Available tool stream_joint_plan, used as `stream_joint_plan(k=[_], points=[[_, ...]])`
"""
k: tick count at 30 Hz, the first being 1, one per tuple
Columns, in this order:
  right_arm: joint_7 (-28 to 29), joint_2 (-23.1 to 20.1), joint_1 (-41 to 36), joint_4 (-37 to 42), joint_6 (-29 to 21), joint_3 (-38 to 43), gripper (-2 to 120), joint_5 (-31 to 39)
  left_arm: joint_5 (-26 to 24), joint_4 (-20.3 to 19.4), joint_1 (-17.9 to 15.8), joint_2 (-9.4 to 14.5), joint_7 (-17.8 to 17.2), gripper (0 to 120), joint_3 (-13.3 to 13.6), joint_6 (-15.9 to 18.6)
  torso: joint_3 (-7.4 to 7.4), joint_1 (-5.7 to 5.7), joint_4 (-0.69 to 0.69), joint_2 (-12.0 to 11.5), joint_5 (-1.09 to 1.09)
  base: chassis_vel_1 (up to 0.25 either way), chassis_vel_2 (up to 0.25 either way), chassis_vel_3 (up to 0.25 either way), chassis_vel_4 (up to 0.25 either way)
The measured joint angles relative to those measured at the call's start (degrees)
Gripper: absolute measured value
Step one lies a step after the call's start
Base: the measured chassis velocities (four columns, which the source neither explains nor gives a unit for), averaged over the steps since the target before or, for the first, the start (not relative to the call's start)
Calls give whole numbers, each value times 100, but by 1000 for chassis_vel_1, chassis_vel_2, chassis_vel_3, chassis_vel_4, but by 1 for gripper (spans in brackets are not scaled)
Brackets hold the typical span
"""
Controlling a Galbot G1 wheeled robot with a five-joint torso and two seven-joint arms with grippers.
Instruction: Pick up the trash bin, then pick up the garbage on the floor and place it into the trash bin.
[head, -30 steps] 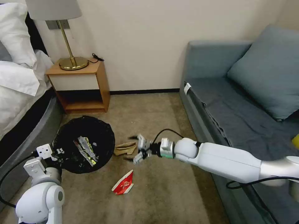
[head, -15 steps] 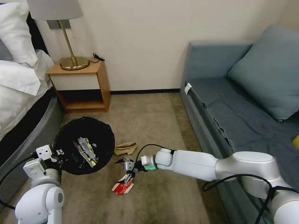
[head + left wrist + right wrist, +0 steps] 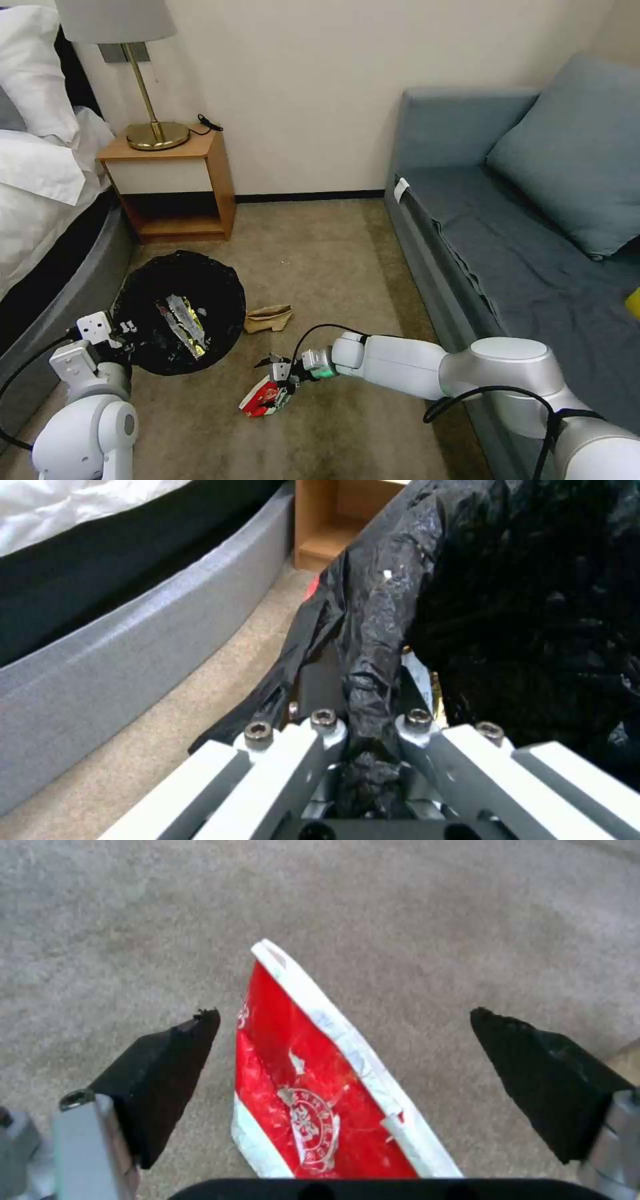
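A: Garbage look? The carton (image 3: 264, 397) is seen red with white edges and a white crest print, folded flat and wedge-shaped; it lies on the carpet (image 3: 347, 427) in front of the trash bin (image 3: 179, 310), well apart from the sofa (image 3: 507, 253); the tan paper bag (image 3: 269, 318) is crumpled, lying just beside the bin's rim; a shiny yellowish snack wrapper (image 3: 181, 324) is seen inside the bin on the black liner.

B: Grippers?

A: The right gripper (image 3: 275, 381) is spread wide, nothing gripped — in the right wrist view the carton (image 3: 320, 1090) sits between the black fingertips (image 3: 163, 1065), nearer one than the other; contact cannot be told. The left gripper (image 3: 368, 760) is clamped on the bin's bunched black bag (image 3: 373, 645), beside the bed base (image 3: 120, 645).

B: Changes?

A: Since a second ago the right gripper has been moved from beside the paper bag down to the carton; half a second ago it was slightly higher; bin, bag and wrapper are unchanged.
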Motion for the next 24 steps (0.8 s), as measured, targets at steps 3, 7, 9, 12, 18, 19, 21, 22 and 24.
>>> stream_joint_plan(k=[3, 7, 9, 12, 18, 19, 21, 22, 24], points=[[-37, 71, -50, -171, 2, -1, 87, -1, 13, 0, 5, -6, 0, 3, 9, -12, 0, 0, 0, 0, 0, 0, 0, 0, 0], [-102, 175, -134, -433, 26, 7, 83, -29, 17, 2, 15, -8, 2, 3, 12, -18, 0, 0, 0, 0, -1, 0, 0, 0, 0], [-127, 211, -157, -512, 38, 15, 83, -40, 18, 2, 19, -8, 2, 3, 12, -24, 0, 0, 0, 0, -1, 0, 0, 0, 0], [-211, 318, -214, -766, 63, 39, 83, -92, 22, 2, 36, -7, 6, 3, 10, -34, 0, 0, 0, 0, 0, 0, 0, 0, 0], [-268, 458, -277, -1045, 74, 122, 80, -155, 27, -30, 58, -13, 10, 3, 6, -51, 0, 0, 0, 0, 0, 0, 0, 0, 0], [-268, 463, -277, -1049, 73, 128, 79, -155, 28, -31, 60, -14, 11, 3, 5, -52, 0, 0, 0, 0, 0, 0, 0, 0, 0], [-269, 468, -277, -1056, 71, 140, 79, -159, 31, -32, 66, -17, 12, 3, 2, -56, 0, 0, 0, 0, 0, 0, 0, 0, 0], [-269, 469, -277, -1056, 70, 143, 78, -159, 32, -32, 68, -19, 11, 3, 1, -57, 0, 0, 0, 0, 0, 0, 0, 0, 0], [-273, 462, -277, -1045, 67, 150, 70, -159, 36, -33, 70, -26, 12, 3, 0, -64, 0, 0, 0, 0, 0, 0, 0, 0, 0]])
